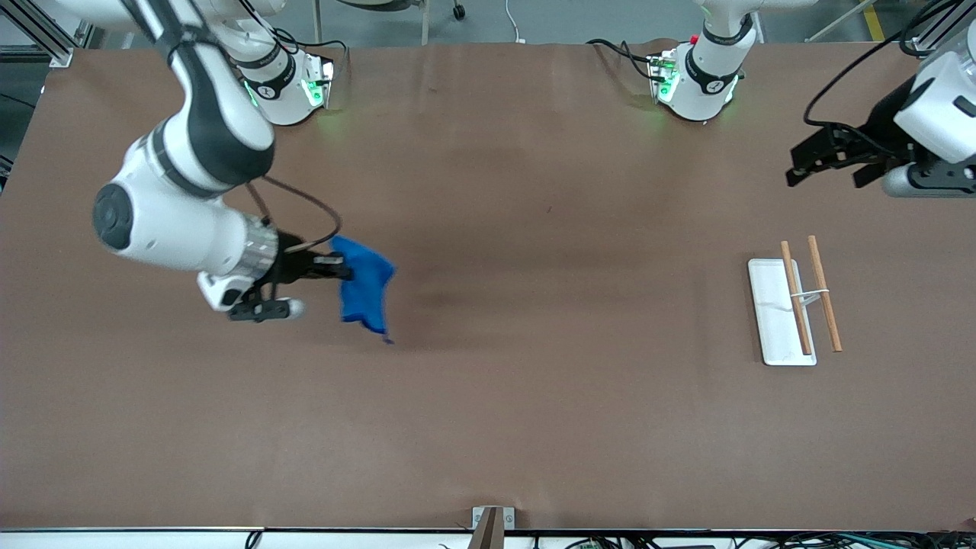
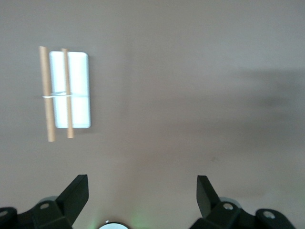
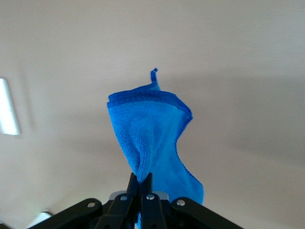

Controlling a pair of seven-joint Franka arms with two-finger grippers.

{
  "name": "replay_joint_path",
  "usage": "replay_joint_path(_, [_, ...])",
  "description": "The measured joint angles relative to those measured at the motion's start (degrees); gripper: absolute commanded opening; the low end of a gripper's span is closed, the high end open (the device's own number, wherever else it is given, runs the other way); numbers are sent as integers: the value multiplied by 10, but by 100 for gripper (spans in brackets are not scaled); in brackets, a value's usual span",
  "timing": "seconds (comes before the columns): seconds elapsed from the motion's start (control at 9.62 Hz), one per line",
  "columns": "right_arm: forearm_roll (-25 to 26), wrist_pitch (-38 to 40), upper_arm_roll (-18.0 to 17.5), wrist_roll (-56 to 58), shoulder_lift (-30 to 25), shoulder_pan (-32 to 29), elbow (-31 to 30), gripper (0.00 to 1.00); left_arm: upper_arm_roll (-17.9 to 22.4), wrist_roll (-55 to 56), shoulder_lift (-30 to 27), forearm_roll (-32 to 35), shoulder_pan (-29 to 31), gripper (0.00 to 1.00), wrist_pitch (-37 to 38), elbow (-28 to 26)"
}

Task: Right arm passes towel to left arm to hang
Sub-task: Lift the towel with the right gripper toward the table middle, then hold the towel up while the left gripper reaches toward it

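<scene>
right gripper holds the blue towel pinched in clenched jaws above the tabletop; left gripper, jaws spread wide, waits over the tabletop near the towel rack.

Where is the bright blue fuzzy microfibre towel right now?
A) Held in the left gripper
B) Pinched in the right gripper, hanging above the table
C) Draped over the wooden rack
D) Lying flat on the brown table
B: the right gripper is shut on a fold of the bright blue fuzzy microfibre towel, which dangles over the brown table.

Brown table, grey floor above.
</scene>
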State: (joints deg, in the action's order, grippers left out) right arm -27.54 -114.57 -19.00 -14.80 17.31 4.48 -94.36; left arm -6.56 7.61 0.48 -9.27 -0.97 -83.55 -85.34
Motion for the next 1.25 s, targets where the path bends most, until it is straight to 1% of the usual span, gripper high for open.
replay_joint_path(0.1, [-55, -29, -2, -5, 0, 27, 5, 0, 0, -13, 0, -28, 0, 100, 1, -9])
replay_joint_path(0.31, [-158, -97, -9, -4, 7, 78, 5, 0, 0, -76, 1, -97, 1, 100, 2, -34])
replay_joint_path(0.52, [-242, -139, -46, 4, 17, 97, 8, 0, 3, -121, 3, -185, 3, 100, 5, -76])
replay_joint_path(0.73, [-318, -142, -75, 11, 19, 98, 21, 0, 5, -162, 5, -272, 4, 100, 5, -139])
replay_joint_path(0.83, [-356, -142, -83, 20, 19, 98, 28, 0, 7, -184, 6, -309, 6, 100, 5, -172])
replay_joint_path(1.04, [-426, -141, -93, 45, 20, 99, 36, 0, 9, -234, 8, -415, 16, 100, -1, -249])
replay_joint_path(1.14, [-453, -142, -99, 56, 20, 100, 38, 0, 9, -259, 8, -464, 19, 100, -14, -288])
replay_joint_path(1.25, [-462, -148, -104, 64, 20, 100, 38, 0, 10, -278, 8, -509, 19, 99, -30, -317])
